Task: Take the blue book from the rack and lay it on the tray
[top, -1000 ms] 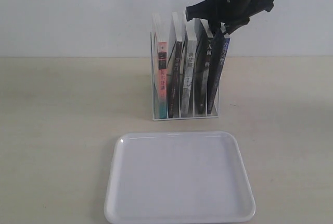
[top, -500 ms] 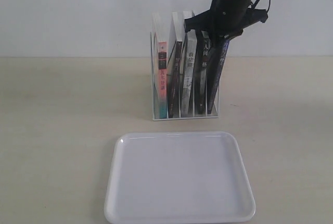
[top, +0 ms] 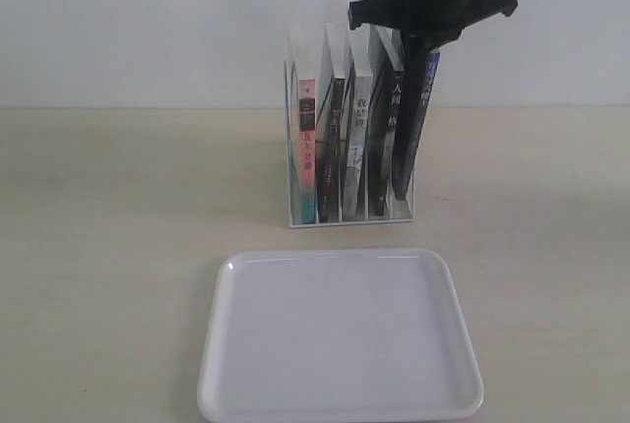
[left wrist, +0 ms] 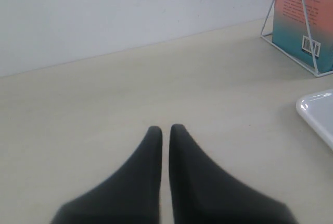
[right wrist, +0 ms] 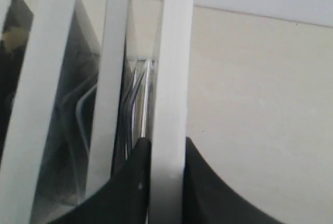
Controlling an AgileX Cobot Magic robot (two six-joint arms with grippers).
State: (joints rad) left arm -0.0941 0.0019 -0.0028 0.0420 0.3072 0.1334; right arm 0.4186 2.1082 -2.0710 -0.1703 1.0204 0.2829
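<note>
Right gripper (top: 421, 41) is at the top of the rack (top: 351, 221), clamped on the upper edge of the blue book (top: 411, 138). In the right wrist view, one black finger (right wrist: 136, 177) presses on each side of the white page edge, with no gap visible.

The blue book is in the rightmost slot. It leans, with its top tipped right, away from its neighbours. Its top stands above the other books, and its lower end looks a bit higher than theirs, though it is inside the wire frame. I can't tell whether it touches the rack floor.

There are four other books (top: 359, 138) upright in the remaining slots, with the pink-teal book (top: 307, 148) far left.

The tray (top: 340, 344) is flat on the table (top: 118, 246), in front of the rack and apart from it, with nothing on it.

Left gripper (left wrist: 165, 133) sits low over bare table, well left of the rack. Its fingers (left wrist: 148, 156) are nearly together with only a thin slit between them, and they hold nothing. The left wrist view catches the pink-teal book's cover, a rack wire and one tray corner at the frame edge.
</note>
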